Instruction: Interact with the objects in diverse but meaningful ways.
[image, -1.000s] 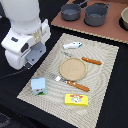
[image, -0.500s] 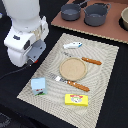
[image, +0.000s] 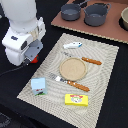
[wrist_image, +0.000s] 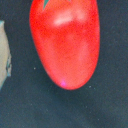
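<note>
Hovering over tomato (wrist_image: 65, 42) at mid-left of exterior frame; gripper jaw state cannot be told.
Mat (image: 107, 75) centre; plate (image: 73, 68) mid-mat. Yellow box (image: 76, 99) lower centre, milk carton (image: 38, 85) lower left, fish piece (image: 73, 45) upper centre: all judged untouched. Tomato not yet lifted; early stage.

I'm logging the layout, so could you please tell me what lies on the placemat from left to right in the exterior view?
Milk carton → fish-shaped piece → yellow box → knife. The plate and fork overlap these in the order, so I left them out.
</note>
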